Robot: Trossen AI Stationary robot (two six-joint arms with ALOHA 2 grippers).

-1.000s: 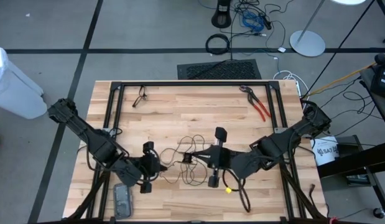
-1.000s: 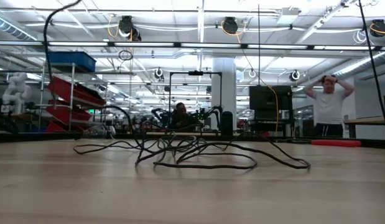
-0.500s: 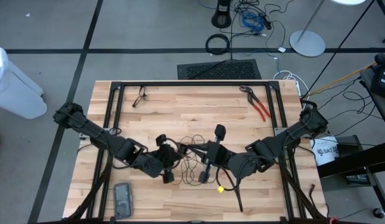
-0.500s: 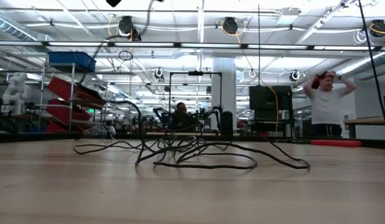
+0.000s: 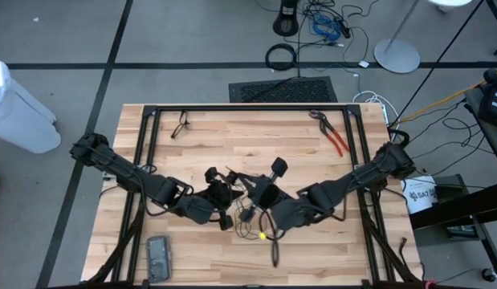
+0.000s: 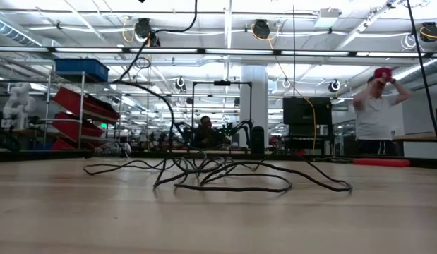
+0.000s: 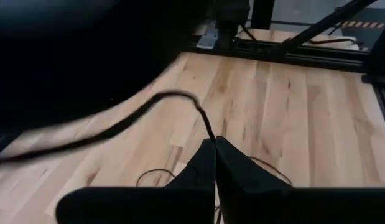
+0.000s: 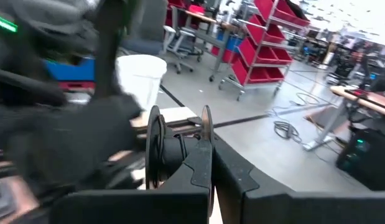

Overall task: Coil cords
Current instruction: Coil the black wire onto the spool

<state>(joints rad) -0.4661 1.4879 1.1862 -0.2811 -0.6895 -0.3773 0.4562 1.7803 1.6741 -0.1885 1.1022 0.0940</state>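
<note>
The wooden table (image 5: 256, 136) carries both arms, meeting near its middle. The left gripper (image 5: 218, 186) and right gripper (image 5: 250, 191) are both pinched closed, the left one on the thin black cord (image 6: 225, 173), which sprawls in loose loops beneath and between them.

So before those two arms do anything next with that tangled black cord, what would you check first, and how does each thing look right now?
1. Cord coiled: not ok, it lies in loose loops on the table.
2. Left gripper shut on the cord: ok, a strand runs up from its closed fingertips.
3. Right gripper shut: ok; whether it holds the cord: cannot tell.
4. Room between the arms: not ok, both grippers crowd together mid-table over the cord.
5. Pliers clear of the cord: ok, they lie apart near the far right corner.
6. Cord's pale end piece found: cannot tell.
</note>
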